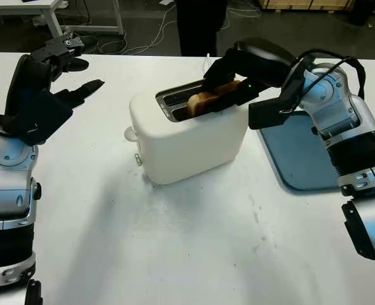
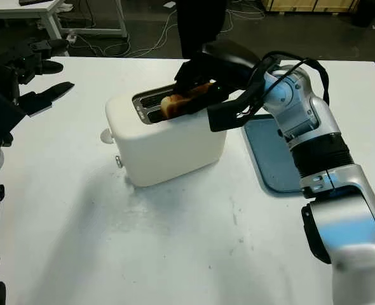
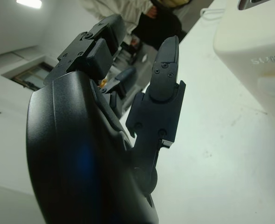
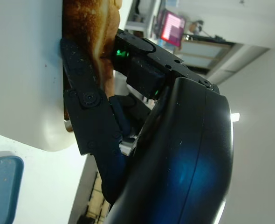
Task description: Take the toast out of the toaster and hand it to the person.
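Golden-brown toast slice [image 1: 203, 101] pokes from the rounded cream toaster [image 1: 187, 136] mid-frame on our white surface [image 1: 175, 254]; right robot hand [image 1: 229, 86] is closing on its top edge. Light and crumbly, we judge, so grip gently. Left robot hand [image 1: 44, 82] hangs open, upper left.

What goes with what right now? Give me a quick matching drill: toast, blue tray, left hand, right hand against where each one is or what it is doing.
Things:
1. toast
2. blue tray
3. left hand
4. right hand

States:
A. flat on the table beside the toaster, under the right forearm
B. closing around the toast at the toaster's top
C. partly out of a toaster slot
D. open, raised above the table on the toaster's other side, holding nothing

Pairs: 1-C, 2-A, 3-D, 4-B
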Action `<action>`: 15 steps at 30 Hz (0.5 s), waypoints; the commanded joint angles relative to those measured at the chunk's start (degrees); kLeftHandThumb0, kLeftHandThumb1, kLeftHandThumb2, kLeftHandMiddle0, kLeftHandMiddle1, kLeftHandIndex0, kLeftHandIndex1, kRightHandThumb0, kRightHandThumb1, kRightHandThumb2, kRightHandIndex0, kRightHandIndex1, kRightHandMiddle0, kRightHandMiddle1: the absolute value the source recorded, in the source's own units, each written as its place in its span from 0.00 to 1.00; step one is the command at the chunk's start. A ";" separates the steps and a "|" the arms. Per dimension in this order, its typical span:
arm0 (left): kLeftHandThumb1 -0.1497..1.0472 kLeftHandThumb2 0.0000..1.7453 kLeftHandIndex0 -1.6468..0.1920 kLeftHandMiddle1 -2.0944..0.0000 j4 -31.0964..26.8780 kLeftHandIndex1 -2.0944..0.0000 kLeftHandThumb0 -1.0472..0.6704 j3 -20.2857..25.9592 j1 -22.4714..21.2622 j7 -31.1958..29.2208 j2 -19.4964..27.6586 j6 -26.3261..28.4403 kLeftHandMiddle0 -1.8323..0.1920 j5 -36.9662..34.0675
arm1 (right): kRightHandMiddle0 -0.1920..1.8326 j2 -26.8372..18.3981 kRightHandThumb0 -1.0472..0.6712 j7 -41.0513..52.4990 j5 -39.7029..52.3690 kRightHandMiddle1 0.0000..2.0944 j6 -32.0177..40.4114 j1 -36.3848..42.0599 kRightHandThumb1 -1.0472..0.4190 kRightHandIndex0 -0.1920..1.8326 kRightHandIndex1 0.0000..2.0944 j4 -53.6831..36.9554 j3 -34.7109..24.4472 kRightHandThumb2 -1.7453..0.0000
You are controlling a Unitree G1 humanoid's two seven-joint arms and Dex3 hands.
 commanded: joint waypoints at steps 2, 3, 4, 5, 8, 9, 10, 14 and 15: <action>0.89 0.04 0.64 0.58 -0.29 0.88 0.46 0.26 0.59 0.49 0.10 -0.26 0.81 0.32 | 0.63 -0.51 0.30 1.07 0.02 0.57 -2.37 -0.36 0.10 0.64 0.81 1.08 0.81 1.00; 0.89 0.04 0.64 0.58 -0.38 0.88 0.47 0.26 0.61 0.43 0.13 -0.16 0.81 0.29 | 0.60 -0.50 0.30 0.40 -0.31 0.67 -2.64 -0.29 0.09 0.64 0.82 1.20 0.71 0.99; 0.89 0.04 0.64 0.58 -0.45 0.88 0.47 0.26 0.62 0.40 0.14 -0.07 0.81 0.28 | 0.58 -0.56 0.30 -0.60 -0.92 0.72 -2.92 -0.23 0.09 0.64 0.83 1.17 0.65 0.98; 0.89 0.04 0.64 0.58 -0.41 0.88 0.47 0.29 0.63 0.39 0.14 -0.12 0.81 0.25 | 0.56 -0.64 0.31 -1.65 -1.58 0.77 -3.06 -0.16 0.09 0.64 0.83 1.03 0.59 0.95; 0.89 0.04 0.64 0.58 0.05 0.88 0.47 0.34 0.71 0.07 0.43 -0.73 0.81 0.14 | 0.52 -0.72 0.34 -4.95 -3.10 0.78 -3.75 -0.19 0.09 0.64 0.83 1.10 0.23 0.88; 0.89 0.04 0.64 0.58 -0.11 0.88 0.47 0.42 0.73 0.04 0.30 -0.35 0.81 -0.08 | 0.51 -0.49 0.35 -6.11 -3.22 0.81 -3.55 -0.23 0.09 0.65 0.83 1.39 -0.13 0.87; 0.89 0.04 0.64 0.58 -0.32 0.88 0.47 0.46 0.75 0.07 0.18 0.10 0.81 -0.18 | 0.51 -0.30 0.36 -7.02 -3.34 0.82 -3.17 -0.29 0.09 0.64 0.83 1.65 -0.42 0.87; 0.89 0.04 0.64 0.58 -0.40 0.88 0.47 0.47 0.85 0.39 -0.22 0.71 0.81 -0.26 | 0.48 0.93 0.40 -10.72 -1.72 0.83 -1.00 -1.00 0.09 0.62 0.83 3.51 -2.56 0.83; 0.89 0.04 0.64 0.58 -0.46 0.88 0.47 0.42 0.88 0.45 -0.22 0.81 0.81 -0.16 | 0.46 1.33 0.40 -11.65 -0.95 0.83 -0.46 -1.37 0.09 0.61 0.83 4.36 -3.39 0.82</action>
